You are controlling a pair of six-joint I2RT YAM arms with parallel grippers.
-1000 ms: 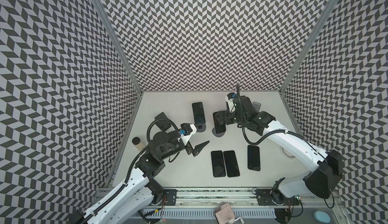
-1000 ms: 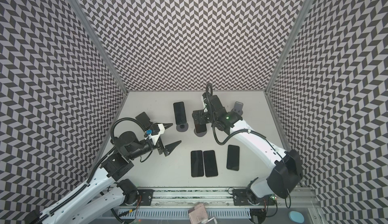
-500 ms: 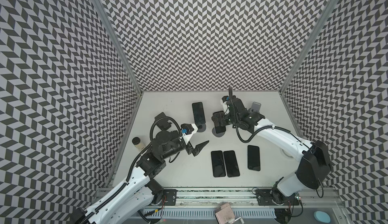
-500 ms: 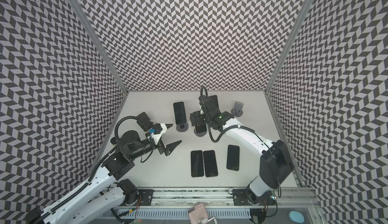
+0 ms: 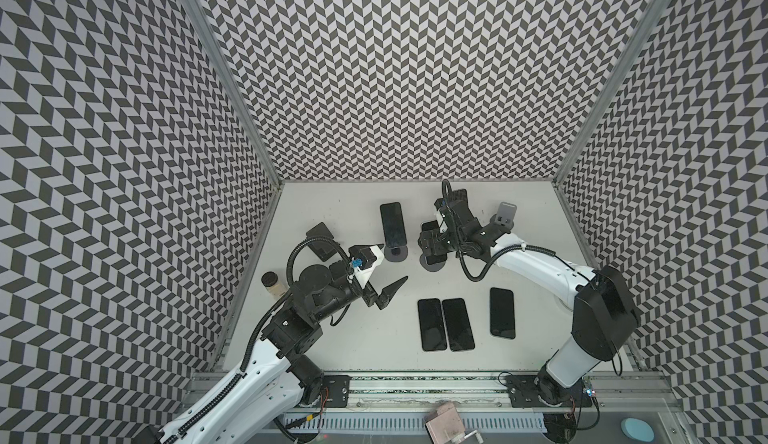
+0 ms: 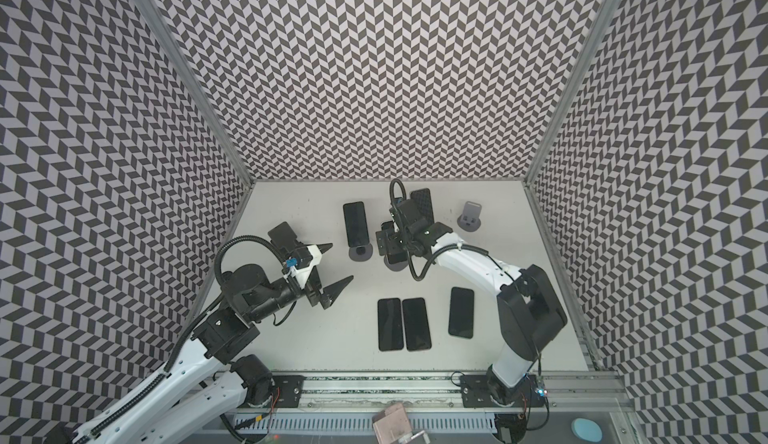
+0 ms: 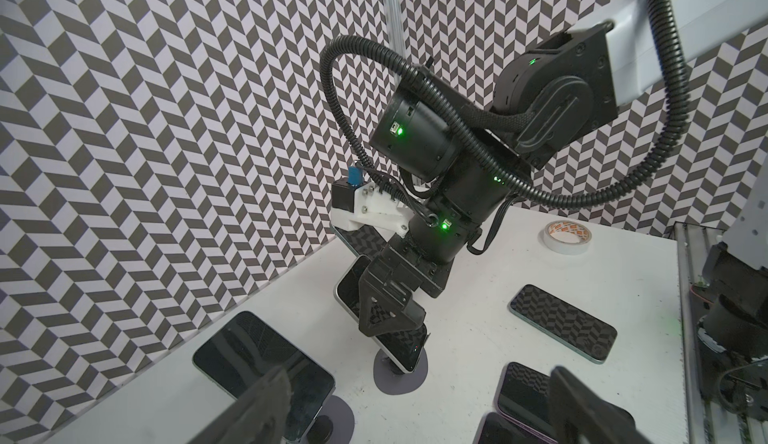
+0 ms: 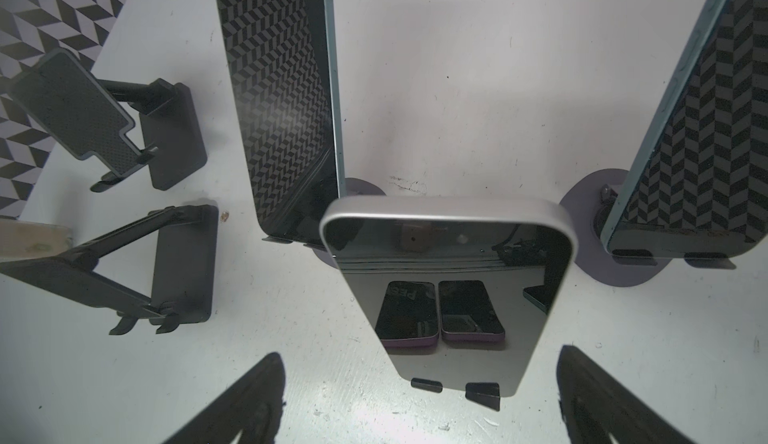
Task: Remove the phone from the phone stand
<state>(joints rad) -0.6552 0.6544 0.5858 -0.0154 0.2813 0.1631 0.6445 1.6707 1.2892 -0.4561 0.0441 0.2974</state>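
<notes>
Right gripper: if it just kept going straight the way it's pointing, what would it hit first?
Most likely the silver-edged phone propped on its stand: in the right wrist view it sits centred between the open fingers of the right gripper, top edge nearest. How far off is unclear.

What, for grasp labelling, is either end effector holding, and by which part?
Nothing: the left end effector hangs open; the right end effector stands open astride the phone, not touching it.
</notes>
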